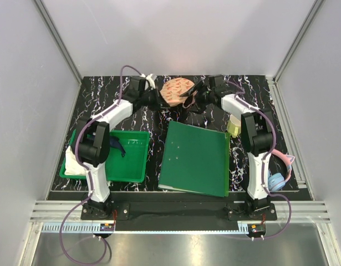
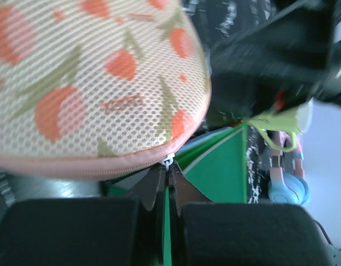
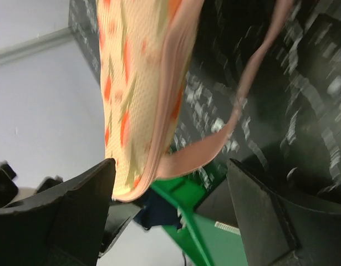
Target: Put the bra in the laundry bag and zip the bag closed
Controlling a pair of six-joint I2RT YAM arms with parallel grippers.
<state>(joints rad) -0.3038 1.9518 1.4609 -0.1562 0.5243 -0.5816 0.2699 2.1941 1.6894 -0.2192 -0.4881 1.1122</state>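
The laundry bag (image 1: pixel 176 90) is hanging above the far middle of the table (image 1: pixel 154 121), lifted between the two grippers. The left gripper (image 2: pixel 169 176) is reaching in from the left, its jaws pressed together and pinching the zipper pull (image 2: pixel 169 162) at the bag's pink rim. The right gripper (image 3: pixel 171 166) is hovering at the bag's right side with its jaws spread wide, closing on nothing. A thin pink loop of the bag's own trim is dangling from the bag's edge and trailing between those spread fingers. A green folder (image 1: pixel 195 158) is lying flat nearer the arms, and a green bin (image 1: pixel 131 160) is sitting to its left.
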